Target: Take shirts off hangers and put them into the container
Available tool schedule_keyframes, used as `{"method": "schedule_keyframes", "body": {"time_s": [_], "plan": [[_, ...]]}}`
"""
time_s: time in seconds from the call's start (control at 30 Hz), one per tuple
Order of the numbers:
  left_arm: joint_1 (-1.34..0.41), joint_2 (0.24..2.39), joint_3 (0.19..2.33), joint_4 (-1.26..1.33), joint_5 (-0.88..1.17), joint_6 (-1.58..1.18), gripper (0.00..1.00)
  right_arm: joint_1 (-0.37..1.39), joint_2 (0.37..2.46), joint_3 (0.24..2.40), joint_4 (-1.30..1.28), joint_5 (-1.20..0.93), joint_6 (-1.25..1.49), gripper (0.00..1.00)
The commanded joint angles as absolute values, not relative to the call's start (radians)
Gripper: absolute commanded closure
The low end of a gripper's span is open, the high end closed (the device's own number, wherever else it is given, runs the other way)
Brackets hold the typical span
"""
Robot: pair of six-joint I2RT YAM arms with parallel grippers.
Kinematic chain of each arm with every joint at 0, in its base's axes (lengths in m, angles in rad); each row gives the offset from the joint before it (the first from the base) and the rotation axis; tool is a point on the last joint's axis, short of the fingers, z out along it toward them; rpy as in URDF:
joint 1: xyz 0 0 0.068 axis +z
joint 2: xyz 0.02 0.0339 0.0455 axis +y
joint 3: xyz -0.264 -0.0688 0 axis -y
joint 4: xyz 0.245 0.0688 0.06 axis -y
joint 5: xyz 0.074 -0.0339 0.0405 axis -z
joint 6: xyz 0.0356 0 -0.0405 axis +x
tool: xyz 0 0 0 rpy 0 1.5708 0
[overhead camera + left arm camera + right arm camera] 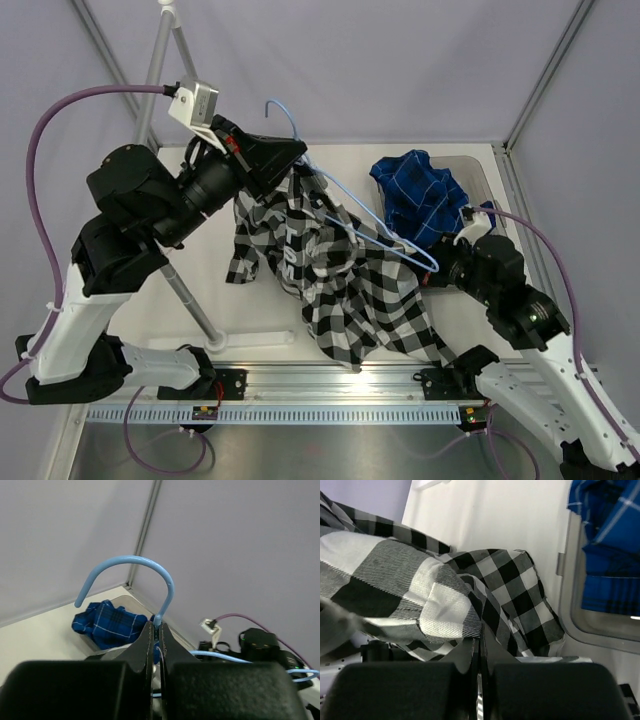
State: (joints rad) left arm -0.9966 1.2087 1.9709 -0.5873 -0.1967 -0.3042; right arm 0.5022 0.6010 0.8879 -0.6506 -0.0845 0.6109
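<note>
My left gripper (pixel 292 157) is shut on the neck of the light blue hanger (pixel 350 215) and holds it above the table. Its hook (pixel 131 564) curves up just past the gripper (pixel 158 626) in the left wrist view. The black, white and grey checked shirt (pixel 345 285) hangs from that hanger, and its lower part lies on the table. My right gripper (pixel 447 262) is shut on a fold of this shirt (pixel 435 590), with cloth pinched at the tips (pixel 481 641). The blue plaid shirt (pixel 420 195) lies bunched in the container (pixel 484 178) at the back right.
The rack's pale poles (pixel 160 70) rise at the back left, and one leg (pixel 190 295) slants down to the table under my left arm. A metal rail (pixel 330 382) runs along the near edge. The container's rim (pixel 566 605) lies right beside the checked cloth.
</note>
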Motion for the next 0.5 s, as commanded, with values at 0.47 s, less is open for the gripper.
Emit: {"method": "schedule_keyframes", "body": {"time_s": [0.47], "plan": [[-1.003,1.240,2.014,-0.621,0.296,-0.448,1.00,0.499,1.018,1.530,-0.440,0.193,0.290,1.00]]}}
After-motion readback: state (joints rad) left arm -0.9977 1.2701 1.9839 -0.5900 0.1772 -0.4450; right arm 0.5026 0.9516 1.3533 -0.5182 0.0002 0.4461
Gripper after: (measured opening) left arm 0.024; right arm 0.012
